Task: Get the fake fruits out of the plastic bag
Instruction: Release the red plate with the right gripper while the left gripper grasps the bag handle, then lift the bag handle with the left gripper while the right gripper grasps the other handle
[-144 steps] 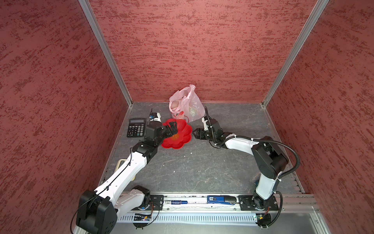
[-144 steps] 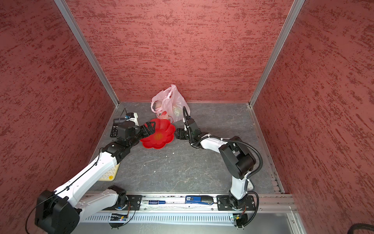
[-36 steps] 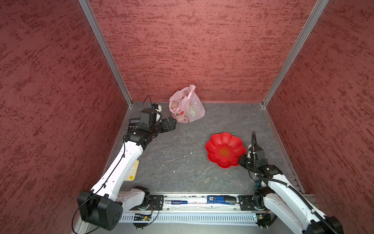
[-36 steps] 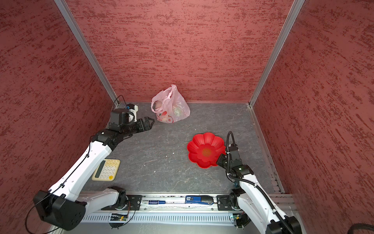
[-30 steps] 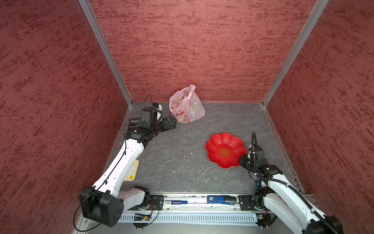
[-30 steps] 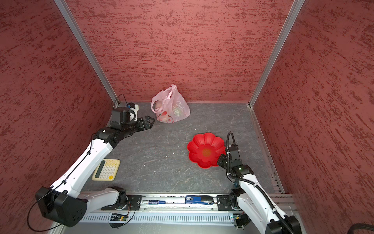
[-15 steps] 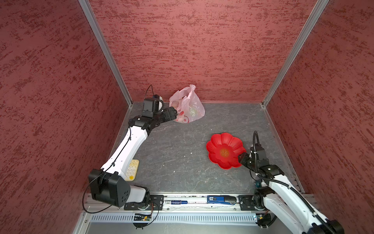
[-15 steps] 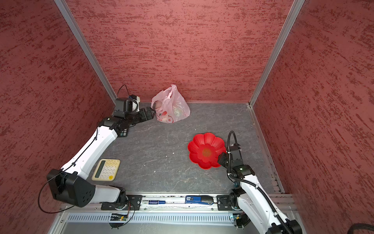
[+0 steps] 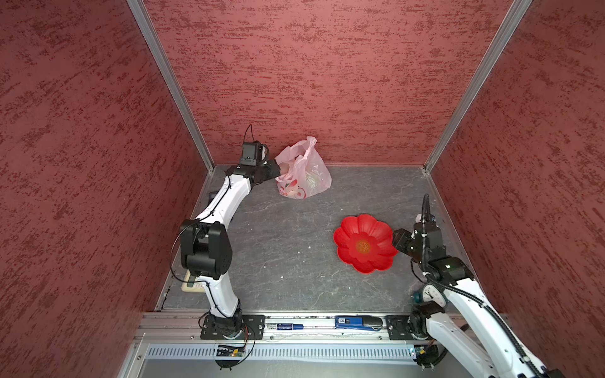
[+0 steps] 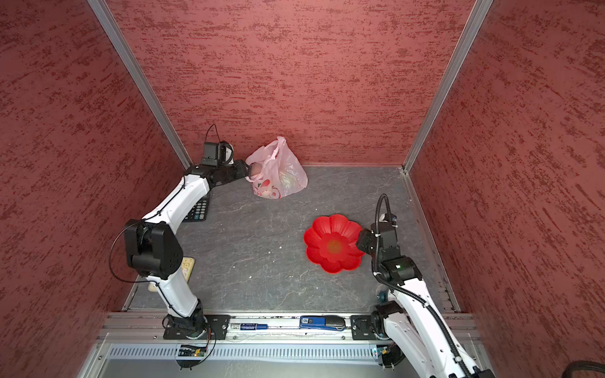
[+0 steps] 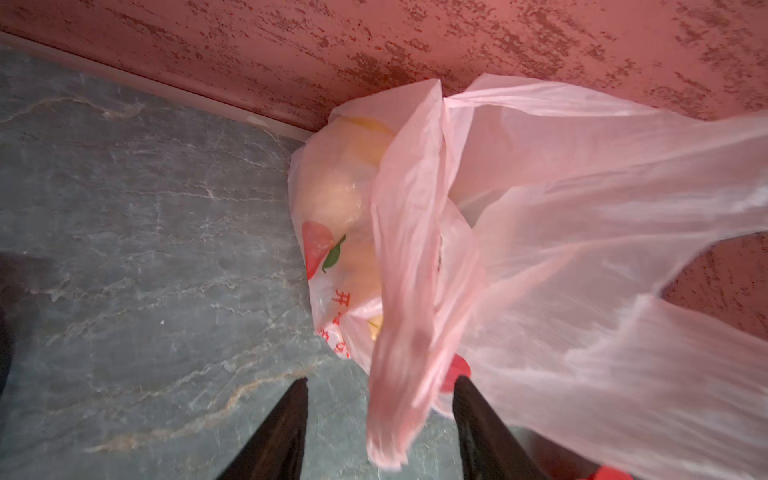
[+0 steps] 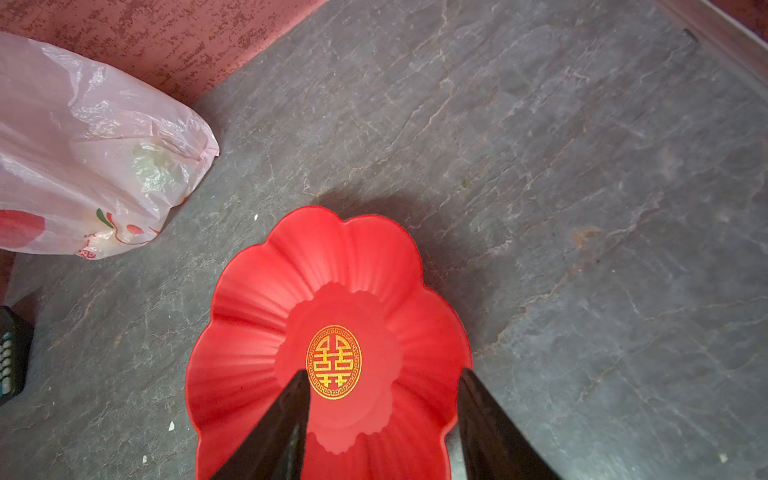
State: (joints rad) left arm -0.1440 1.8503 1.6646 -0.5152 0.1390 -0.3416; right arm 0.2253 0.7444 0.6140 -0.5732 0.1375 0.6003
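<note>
Robot test cell of the lab type, not a home or a shop. Three red textured wall panels [image 9: 294,81] box it in, joined by bare aluminium corner posts [image 9: 170,85]. A grey stone-pattern bench [image 9: 288,261] forms the floor. Along the lower edge of both top views a metal mounting rail [image 9: 170,324] carries the left arm [image 9: 229,196] and the right arm [image 9: 468,294], both white with exposed cables. Staged props are a plastic bag [image 9: 314,176], a red dish [image 9: 363,243] and two calculators [image 10: 198,209].

Surface: grey marbled stone-look tabletop [image 9: 278,248] | back, by wall: thin translucent pale-pink plastic bag [image 9: 306,175] | right of centre: glossy red flower-shaped dish [image 9: 363,243] | left edge: black calculator [image 10: 198,209]; nearer front: cream keypad calculator [image 10: 187,266], both partly hidden
</note>
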